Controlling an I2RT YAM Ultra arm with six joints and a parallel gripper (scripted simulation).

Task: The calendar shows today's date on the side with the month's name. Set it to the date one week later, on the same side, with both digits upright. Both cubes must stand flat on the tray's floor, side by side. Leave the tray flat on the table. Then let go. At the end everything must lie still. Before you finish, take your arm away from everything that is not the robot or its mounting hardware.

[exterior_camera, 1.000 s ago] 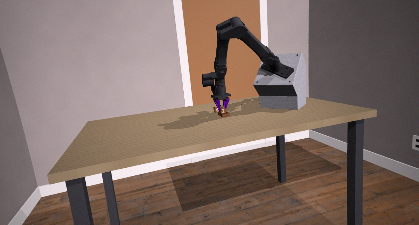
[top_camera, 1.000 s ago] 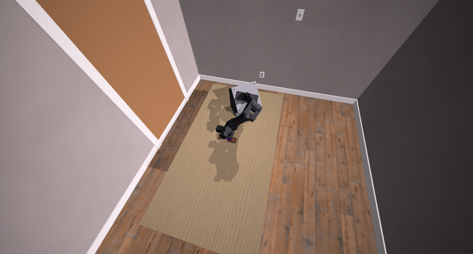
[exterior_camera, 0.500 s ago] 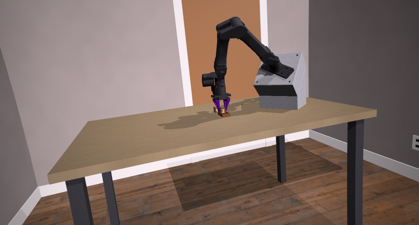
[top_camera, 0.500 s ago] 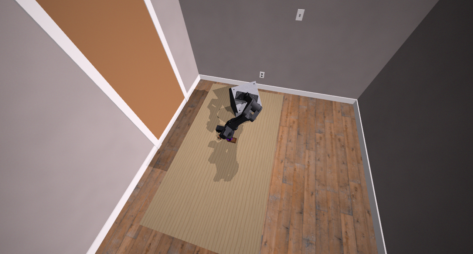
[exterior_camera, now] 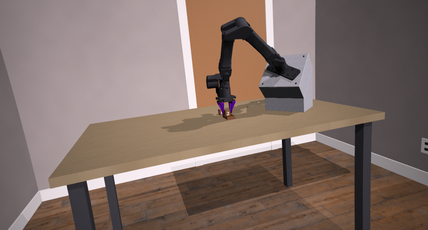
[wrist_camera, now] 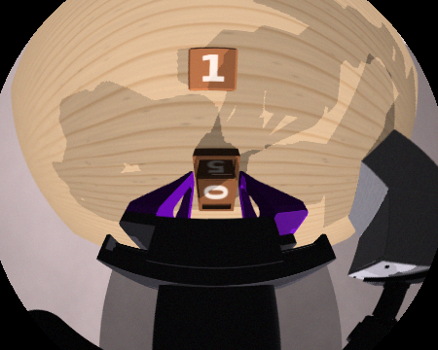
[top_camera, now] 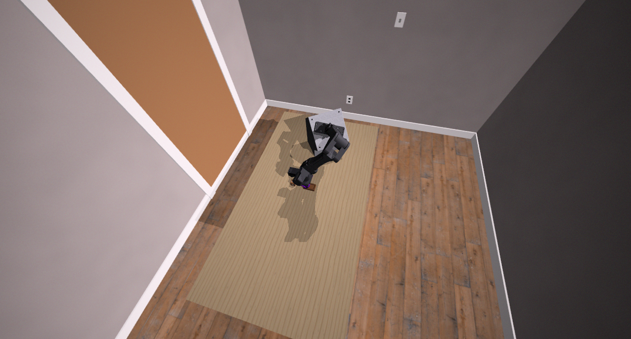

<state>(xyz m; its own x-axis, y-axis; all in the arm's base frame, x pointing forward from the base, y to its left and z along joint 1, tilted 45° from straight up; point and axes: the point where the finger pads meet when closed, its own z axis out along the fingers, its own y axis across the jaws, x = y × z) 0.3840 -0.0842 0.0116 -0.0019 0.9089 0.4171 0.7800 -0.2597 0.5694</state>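
The small brown tray (top_camera: pixel 312 187) (exterior_camera: pixel 229 117) rests on the table. A brown cube (exterior_camera: pixel 228 112) (wrist_camera: pixel 215 192) is at the tray, between my fingertips; a 2 faces the exterior view. The wrist view shows it with a 0 and a shadowed 5 that looks turned over. My gripper (exterior_camera: pixel 227 113) (wrist_camera: pixel 216 176) is partly open around that cube, one purple finger on each side. The other cube (exterior_camera: pixel 220 112) (wrist_camera: pixel 212 70) stands on the bare table, outside the tray, with an upright 1 on top in the wrist view. The month's name cannot be read.
The table (top_camera: pixel 282 266) (exterior_camera: pixel 134 144) carries the scene under the arm's shadow. The grey arm base (top_camera: pixel 326 116) (exterior_camera: pixel 284 104) stands at the back right in the exterior view. The loose cube is a short way from the tray.
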